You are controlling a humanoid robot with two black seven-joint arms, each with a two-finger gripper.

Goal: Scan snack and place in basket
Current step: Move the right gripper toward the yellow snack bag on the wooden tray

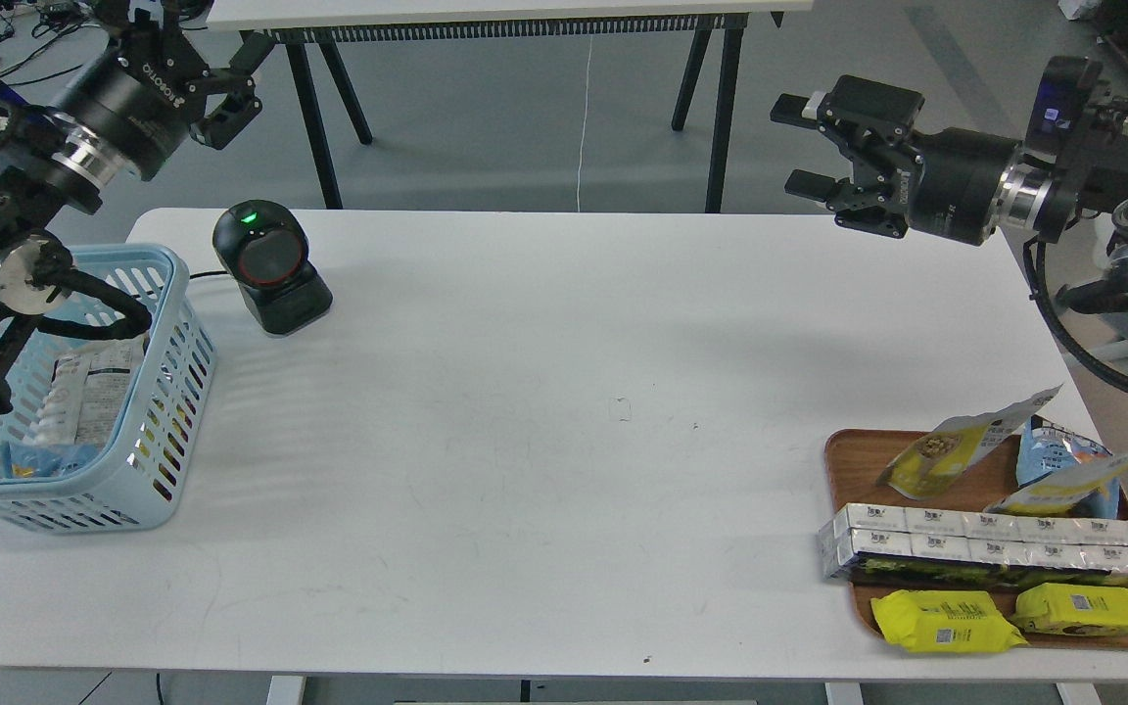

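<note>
**Both jaws empty; snack on tray, not yet picked**

I found my right gripper (804, 147) held high above the desk's far right edge, its jaws wide apart with nothing between them. My left gripper (231, 103) hung beyond the desk's far left corner, above the scanner; its jaws appeared parted and empty.

The snack (956, 452) leaned tilted at the back of the brown wooden tray (843, 460), near the desk's (544, 392) right front corner, well apart from either gripper. A second similar yellow-and-white pouch (1063, 485) and a light blue pouch (1049, 452) stood just beside it.

Risks, in my judgement: the pouches crowd each other, so a descending grasp could catch the wrong one or topple its neighbours. The pouch looked thin and slack; it could fold or slip. The scanner (270, 264), green lamp lit, sat far across the desk, demanding a long carry or a handover.

The tray also held a row of silver-white cartons (995, 543) and two flat yellow packs (946, 620). The basket (172, 392), at the left edge, already held a pale packet (89, 397), with something blue in its bottom.
</note>
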